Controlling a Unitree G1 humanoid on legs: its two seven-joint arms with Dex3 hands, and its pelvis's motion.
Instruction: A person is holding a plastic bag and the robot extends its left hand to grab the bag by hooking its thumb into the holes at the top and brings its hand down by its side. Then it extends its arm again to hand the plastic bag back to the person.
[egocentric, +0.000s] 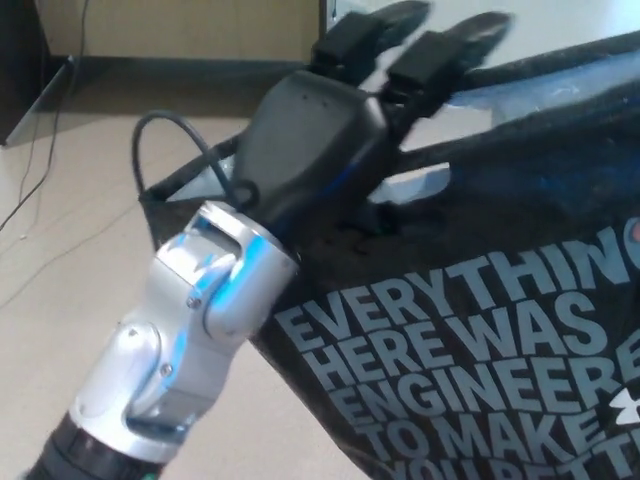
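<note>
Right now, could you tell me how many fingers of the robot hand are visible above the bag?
2: both fingers of the robot hand stretch side by side over the bag's top edge. The thumb may be hidden behind the palm.

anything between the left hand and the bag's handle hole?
Nothing visible. The left hand is already at the top edge of the plastic bag, right over the handle hole; whether its thumb is hooked through is hidden.

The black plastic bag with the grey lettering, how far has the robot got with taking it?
Done: the left hand has reached the top edge of the black plastic bag with grey lettering, over the handle hole. In hand: hooking the thumb, though it is hidden, so no hold is confirmed. Left: lowering the bag to its side, then handing it back.
</note>
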